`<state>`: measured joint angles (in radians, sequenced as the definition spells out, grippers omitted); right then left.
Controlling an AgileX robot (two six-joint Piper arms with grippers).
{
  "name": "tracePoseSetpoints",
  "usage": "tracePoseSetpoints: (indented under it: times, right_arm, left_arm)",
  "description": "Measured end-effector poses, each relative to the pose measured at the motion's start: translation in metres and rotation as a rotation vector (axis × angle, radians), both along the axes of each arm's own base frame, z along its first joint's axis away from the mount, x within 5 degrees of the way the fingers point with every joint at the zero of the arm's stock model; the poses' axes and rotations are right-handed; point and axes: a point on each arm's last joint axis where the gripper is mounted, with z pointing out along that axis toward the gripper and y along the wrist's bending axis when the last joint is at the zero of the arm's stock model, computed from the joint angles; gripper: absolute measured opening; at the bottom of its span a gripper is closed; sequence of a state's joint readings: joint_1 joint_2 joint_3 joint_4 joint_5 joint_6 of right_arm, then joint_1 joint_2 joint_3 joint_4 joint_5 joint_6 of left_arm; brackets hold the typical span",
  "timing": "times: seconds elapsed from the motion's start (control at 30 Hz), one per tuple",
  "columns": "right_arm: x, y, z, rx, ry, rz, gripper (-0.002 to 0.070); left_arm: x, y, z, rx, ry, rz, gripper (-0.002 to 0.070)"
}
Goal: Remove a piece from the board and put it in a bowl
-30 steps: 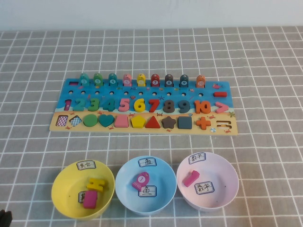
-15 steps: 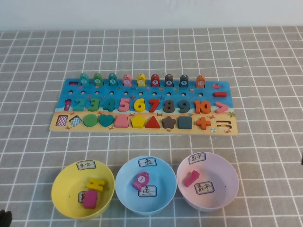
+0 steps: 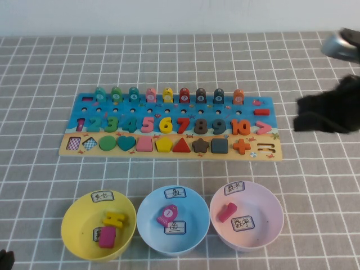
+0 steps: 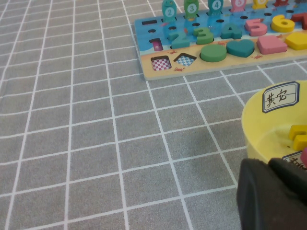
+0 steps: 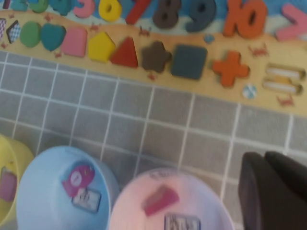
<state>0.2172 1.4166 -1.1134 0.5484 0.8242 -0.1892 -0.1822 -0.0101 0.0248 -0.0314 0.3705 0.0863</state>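
The left gripper (image 3: 5, 259) is sitting at the near left corner of the grey checked tablecloth (image 3: 39, 169); in the high view only a dark tip of it is showing. Just beside it, toward the middle, the yellow bowl (image 3: 79, 230) is standing with a yellow piece (image 3: 115, 218) and a magenta block (image 3: 107, 237) lying inside. The left wrist view is giving more: the black gripper body (image 4: 273, 196) is filling one corner, the yellow bowl's rim (image 4: 254, 120) is right next to it, and farther off the puzzle board's (image 4: 144, 72) left end is showing two bare checked slots (image 4: 161, 63). This gripper is closed.

Well apart from the left gripper, the puzzle board (image 3: 270, 153) is lying across the middle of the table, with fish pegs, numbers and a row of shapes such as the red triangle (image 3: 181, 145). Nearer the robot, the blue bowl (image 3: 149, 225) is holding a pink fish piece (image 3: 167, 214), and the pink bowl (image 3: 270, 225) a pink piece (image 3: 226, 212).

The right gripper (image 3: 329, 112) is hanging blurred at the right edge, above the cloth, just beside the board's right end. Its wrist view, looking down, is showing the pink bowl (image 5: 129, 211) at the bottom edge, the blue bowl (image 5: 43, 167), and the orange plus (image 5: 230, 68). The gripper is closed, and nothing is seen in its grasp.
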Motion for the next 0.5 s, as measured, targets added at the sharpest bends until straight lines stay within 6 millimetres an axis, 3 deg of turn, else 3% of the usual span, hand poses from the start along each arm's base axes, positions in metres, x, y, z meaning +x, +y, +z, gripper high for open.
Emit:
tracePoseSetpoints:
  times: [0.2, 0.5]
  right_arm:
    - [0.054, 0.038, -0.001, -0.053, -0.017, 0.047, -0.0017]
    - [0.124, 0.069, -0.023, -0.132, -0.054, 0.061, -0.0015]
  left_arm:
    - [0.0, 0.0, 0.0, 0.0, 0.0, 0.0, -0.0001]
    - [0.0, 0.0, 0.0, 0.0, 0.0, 0.0, -0.0001]
